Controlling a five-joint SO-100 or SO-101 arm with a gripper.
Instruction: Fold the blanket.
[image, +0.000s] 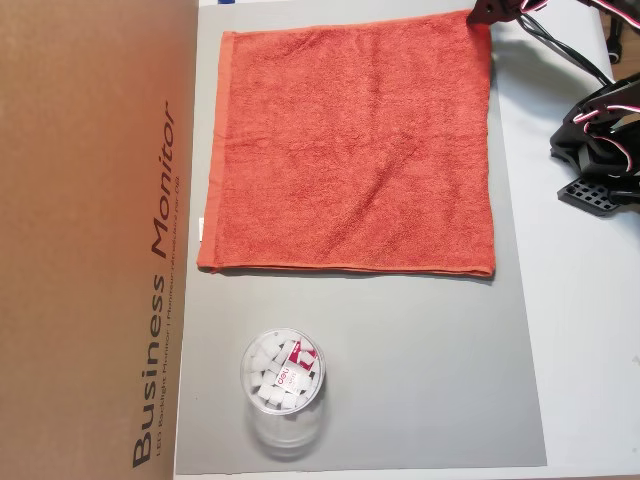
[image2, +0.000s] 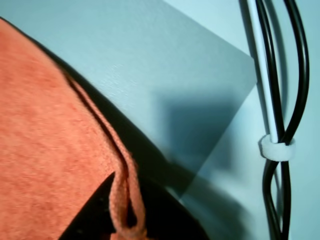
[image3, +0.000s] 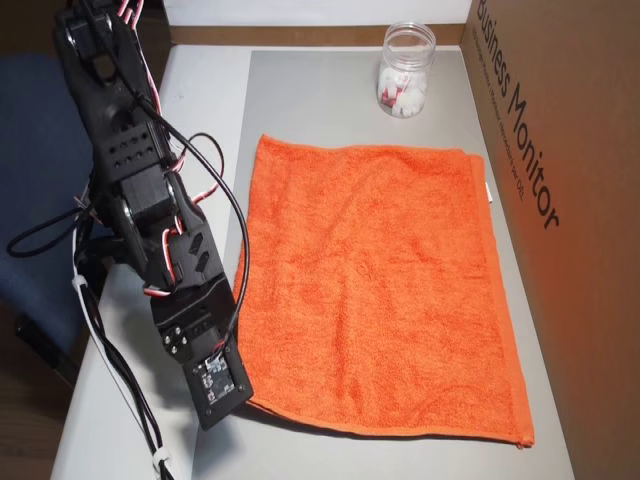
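Jaws clamp the blanket's (image2: 45, 165) hem in the wrist view only, gripper (image2: 125, 220) low at its corner, arm (image3: 150, 220) stretched forward.

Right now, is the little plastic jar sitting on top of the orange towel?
No. In an overhead view the jar stands on the bare grey mat, clearly apart from the towel.

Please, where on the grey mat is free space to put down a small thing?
Free: the grey mat between the blanket hem and the near edge, right of the clear cup. Crowded: the gripper at the blanket corner.
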